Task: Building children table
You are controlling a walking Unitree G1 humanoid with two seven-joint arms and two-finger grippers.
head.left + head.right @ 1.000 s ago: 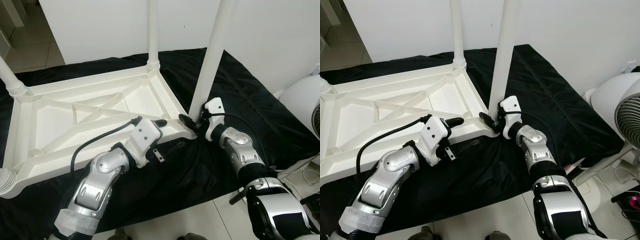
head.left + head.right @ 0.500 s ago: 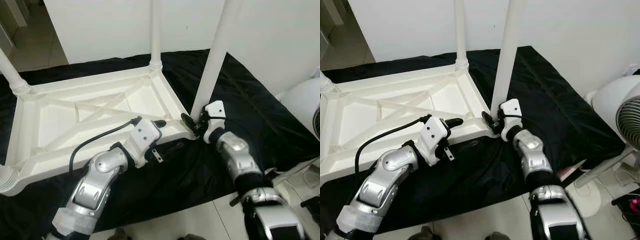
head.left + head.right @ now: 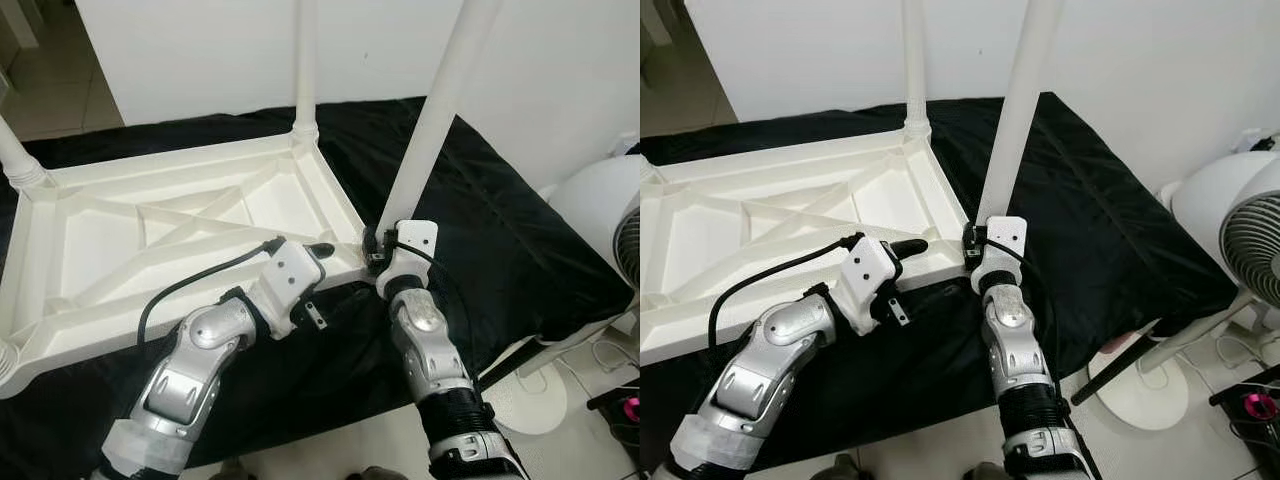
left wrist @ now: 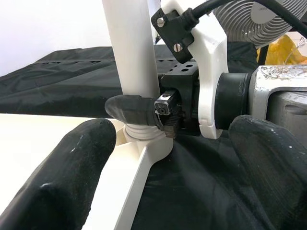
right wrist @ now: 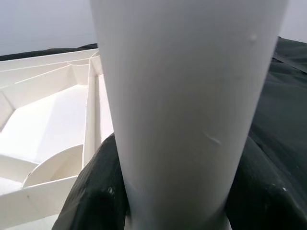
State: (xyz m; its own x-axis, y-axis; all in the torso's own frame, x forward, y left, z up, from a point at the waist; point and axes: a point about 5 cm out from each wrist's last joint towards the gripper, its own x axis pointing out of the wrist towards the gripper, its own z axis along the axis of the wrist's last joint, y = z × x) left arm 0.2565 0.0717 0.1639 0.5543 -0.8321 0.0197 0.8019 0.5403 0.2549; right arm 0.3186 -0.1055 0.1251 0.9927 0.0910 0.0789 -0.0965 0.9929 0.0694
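Note:
A white plastic children's table (image 3: 150, 235) lies upside down on a black cloth, its legs pointing up. My right gripper (image 3: 375, 247) is shut around the base of the near right leg (image 3: 432, 130), just above the corner socket. In the right wrist view the leg (image 5: 187, 96) stands between both black fingers (image 5: 96, 196). My left gripper (image 3: 322, 265) is open at the table's near rim, just left of that corner. In the left wrist view its fingers (image 4: 72, 177) straddle the rim and face the leg (image 4: 132, 48) and the right gripper's finger (image 4: 132, 109).
The black cloth (image 3: 500, 250) covers a raised work table under the children's table. A white standing fan (image 3: 1240, 230) with a round base (image 3: 1135, 385) stands close on the right. Two more legs rise at the far corner (image 3: 305, 60) and at the left (image 3: 20, 160). A white wall is behind.
My right forearm has swung in from the right and now stands almost straight below the leg, wrist turned, gripper still at the leg's base. The left arm has stayed put.

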